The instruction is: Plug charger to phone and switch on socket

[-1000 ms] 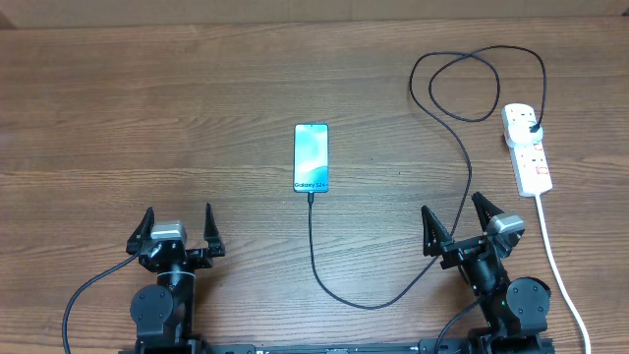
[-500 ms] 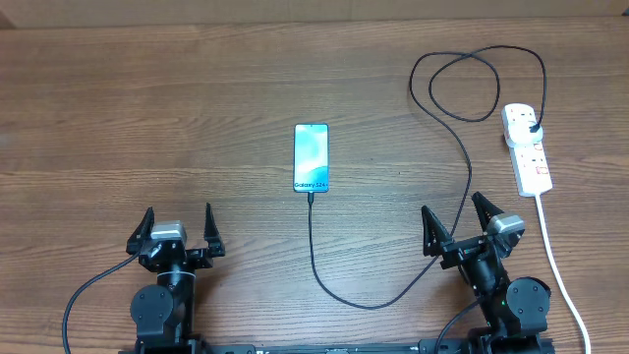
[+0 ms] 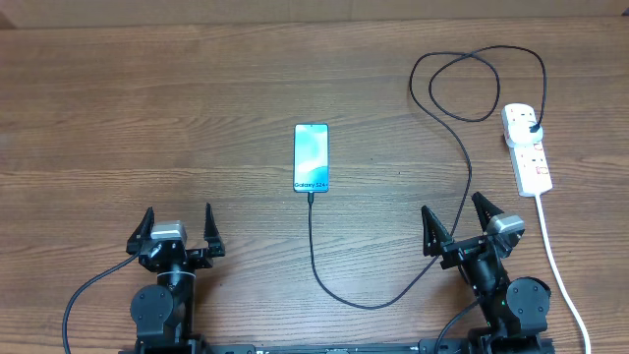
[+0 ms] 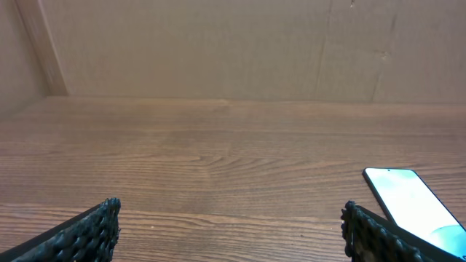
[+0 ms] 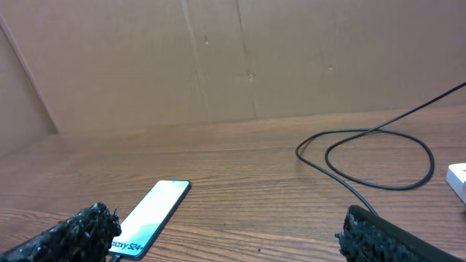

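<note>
**Overhead view.** The phone [image 3: 311,157] lies flat near the middle of the bench [image 3: 147,108], screen up and lit, its long axis pointing away from the arms. The charger [image 3: 339,291] meets the phone's near edge with its tip. From there it curves toward the arms, rises past the right pincer [image 3: 451,206], loops at the far right and ends in a black plug seated in the far end of the socket [image 3: 528,150]. The socket lies at the right of the bench, well apart from the phone. Its white cord [image 3: 562,270] runs toward the near edge. The switch position cannot be read. The left pincer [image 3: 178,216] sits at the near left, fingers apart and holding nothing. The right pincer's fingers are also apart and empty.

**Left wrist view.** Both fingers [image 4: 84,234] show at the lower corners, set wide, with bare bench between them. The phone's far end lies just beyond the right-hand finger.

**Right wrist view.** The fingers [image 5: 73,234] stand apart. The phone lies ahead at the left, the charger's loop at the right, and a corner of the socket shows at the right edge.
</note>
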